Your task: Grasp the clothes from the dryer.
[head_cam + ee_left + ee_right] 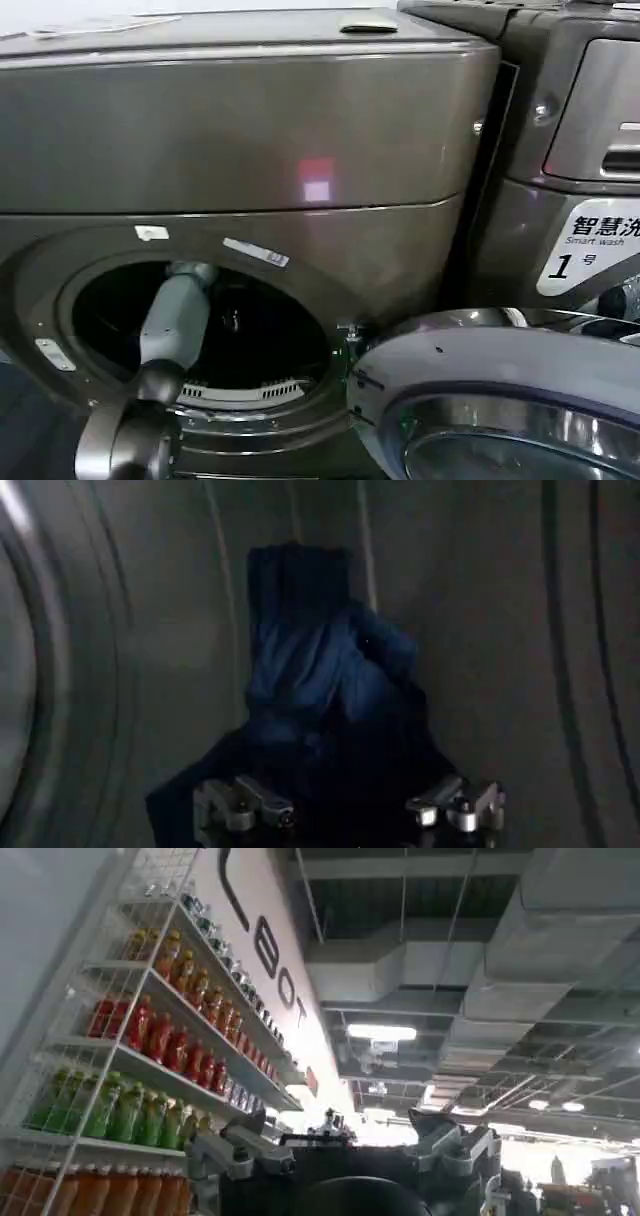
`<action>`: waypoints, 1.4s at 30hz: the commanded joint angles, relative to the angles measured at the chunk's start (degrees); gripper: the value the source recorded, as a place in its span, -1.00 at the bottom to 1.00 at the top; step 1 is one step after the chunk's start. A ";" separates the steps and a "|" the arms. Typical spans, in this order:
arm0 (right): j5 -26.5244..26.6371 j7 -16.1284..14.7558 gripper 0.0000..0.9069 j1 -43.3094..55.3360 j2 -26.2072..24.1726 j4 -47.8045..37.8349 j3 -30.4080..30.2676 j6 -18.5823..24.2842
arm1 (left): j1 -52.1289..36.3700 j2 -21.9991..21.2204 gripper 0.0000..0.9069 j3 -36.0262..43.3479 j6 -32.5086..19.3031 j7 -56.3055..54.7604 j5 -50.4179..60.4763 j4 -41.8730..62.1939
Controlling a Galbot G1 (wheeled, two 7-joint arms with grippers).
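One small heap of dark blue clothes [325, 670] is sitting inside the drum of the dryer [250, 140], filling the centre of the left wrist view and standing up in a loose peak against the grey drum wall. In the head view, the left arm is reaching from the lower left of the frame into the round drum mouth [200, 330], and the machine's door [490, 400] is hanging open at the lower right.

The left gripper [350, 810] is showing at the bottom of its wrist view with its fingers spread wide apart, empty, and the dark lower folds of the fabric are lying between and just past them. The cloth looks soft, light and floppy, so it will likely sag and trail once lifted. The bunched folds at the middle of the heap seem the surest place to pinch, rather than a thin loose edge.

The right gripper [340, 1158] is pointing up toward a ceiling and shelves of bottled drinks [140, 1058], parked, fingers apart and holding nothing.
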 commanded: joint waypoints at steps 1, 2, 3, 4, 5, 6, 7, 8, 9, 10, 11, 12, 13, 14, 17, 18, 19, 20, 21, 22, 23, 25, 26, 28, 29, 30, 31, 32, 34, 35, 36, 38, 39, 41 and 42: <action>0.01 0.05 1.00 0.02 0.10 0.03 -0.07 -0.03 | 0.75 0.50 -1.00 0.16 2.61 -0.42 0.05 -3.13; 0.02 0.05 1.00 -0.12 0.07 0.02 0.04 -0.03 | 0.67 0.44 -1.00 0.20 3.90 -0.63 0.12 -3.43; 0.02 0.04 1.00 -0.21 0.04 0.03 0.12 -0.02 | 0.63 0.30 -1.00 0.18 4.79 -1.07 0.63 -3.81; 0.01 0.04 1.00 -0.29 0.00 0.06 0.20 -0.02 | 0.58 0.21 -1.00 0.21 5.31 -1.06 0.52 -4.20; 0.02 0.05 1.00 -0.24 -0.02 0.04 0.22 -0.05 | 0.58 0.15 -1.00 0.27 5.80 -1.19 0.21 -4.41; 0.11 0.07 1.00 -0.20 -0.02 -0.02 0.19 -0.10 | 0.64 0.07 -1.00 0.32 6.42 -1.54 0.27 -5.00; 0.17 0.13 1.00 -0.13 0.00 -0.10 0.15 -0.18 | 0.69 -0.01 -1.00 0.35 6.83 -1.80 0.30 -5.31; 0.29 0.36 1.00 -0.03 0.02 -0.23 0.11 -0.18 | 0.68 -0.06 -1.00 0.33 7.16 -2.32 0.33 -5.40; 1.25 0.38 1.00 0.01 0.02 -0.37 0.18 -0.24 | 0.66 -0.16 -1.00 0.33 7.41 -3.71 0.26 -5.55; 1.63 0.47 1.00 0.01 0.01 -0.38 0.25 -0.48 | 0.57 -0.21 -1.00 0.30 7.44 -4.30 0.30 -5.54; 2.04 0.38 1.00 -0.06 -0.01 -0.42 0.33 -0.84 | 0.46 -0.23 -1.00 0.33 7.64 -5.34 0.02 -5.59; 2.09 0.40 1.00 -0.09 -0.01 -0.47 0.32 -0.88 | 0.33 -0.32 -1.00 0.34 7.94 -6.35 -0.28 -5.74; 2.06 0.38 1.00 -0.07 0.00 -0.48 0.28 -1.02 | 0.20 -0.40 -1.00 0.38 8.18 -7.74 -0.82 -5.76; 2.08 0.40 1.00 -0.06 0.02 -0.44 0.18 -1.25 | 0.00 -0.53 -1.00 0.49 8.52 -9.15 -1.27 -5.83; 2.01 1.24 1.00 0.14 0.09 -0.31 -0.44 -2.40 | -0.10 -0.72 -1.00 0.99 8.95 -12.29 -3.84 -7.03; 2.01 1.28 1.00 0.23 0.10 -0.32 -0.53 -2.41 | 0.12 -0.76 -1.00 1.20 9.31 -13.52 -4.57 -8.17; 1.95 1.24 1.00 0.41 0.20 -0.29 -0.74 -2.39 | 0.15 -0.78 -1.00 1.30 9.23 -14.38 -5.07 -8.61; 1.94 1.33 1.00 0.64 0.21 -0.26 -0.96 -2.40 | -0.05 -0.99 -1.00 1.26 9.27 -17.08 -5.85 -8.72; 1.94 1.46 1.00 0.87 0.21 -0.21 -1.19 -2.42 | -0.33 -1.17 -1.00 1.21 10.32 -18.66 -6.31 -8.49; 1.96 1.55 1.00 0.95 0.20 -0.11 -1.31 -2.47 | -0.53 -1.31 -1.00 1.17 10.61 -19.82 -6.72 -8.29; 1.76 1.98 1.00 0.94 0.21 0.37 -1.33 -3.81 | -0.63 -1.44 -1.00 1.26 11.51 -21.32 -8.28 -8.23; 2.32 1.93 1.00 0.96 0.44 2.28 -0.69 -8.55 | -0.31 -1.62 -1.00 1.33 12.82 -23.09 -10.64 -9.23; 2.90 2.55 1.00 1.05 0.38 2.51 -0.71 -8.56 | -0.13 -1.80 -1.00 1.17 13.38 -24.07 -12.41 -9.81; 2.67 2.15 1.00 1.23 0.23 1.12 -1.65 -3.19 | 0.34 -2.33 -1.00 1.00 14.88 -27.37 -14.87 -10.85; 2.63 2.19 1.00 1.24 0.22 0.90 -1.93 -2.53 | 0.39 -2.56 -1.00 0.92 16.12 -29.04 -16.83 -11.21; 2.57 2.17 1.00 1.23 0.29 1.04 -1.94 -2.77 | 0.51 -2.77 -1.00 0.74 16.93 -30.68 -18.44 -11.66; 2.51 2.18 1.00 1.27 0.38 1.08 -1.98 -2.74 | 0.88 -3.14 -1.00 0.50 19.01 -32.29 -20.66 -12.68; 2.14 2.18 1.00 1.37 0.38 0.98 -2.01 -2.62 | 1.26 -3.36 -1.00 0.46 20.38 -34.37 -21.83 -13.55; 1.67 2.05 1.00 1.47 0.34 0.65 -2.17 -2.52 | 2.01 -4.32 -1.00 0.26 23.94 -41.16 -28.07 -14.67; 1.59 2.09 1.00 1.58 0.38 0.58 -2.24 -2.33 | 2.14 -4.90 -1.00 0.38 25.93 -44.62 -31.70 -14.59; 1.57 2.15 1.00 1.65 0.42 0.58 -2.25 -2.30 | 2.49 -5.44 -1.00 0.42 27.22 -51.97 -35.74 -14.65; 1.56 2.18 1.00 1.60 0.46 0.44 -2.27 -2.08 | 3.55 -5.97 -1.00 0.36 26.71 -56.31 -41.28 -15.57; 1.53 2.19 1.00 1.52 0.45 0.28 -2.25 -1.87 | 4.26 -6.23 -1.00 0.38 26.82 -59.09 -46.20 -16.42; 1.52 2.22 1.00 1.10 0.23 -0.06 -2.16 -1.69 | 5.69 -6.72 -1.00 0.31 24.64 -64.54 -55.25 -17.82; 1.51 2.23 1.00 0.86 0.10 -0.17 -2.14 -1.61 | 6.34 -6.94 -1.00 0.37 23.87 -65.90 -60.19 -18.40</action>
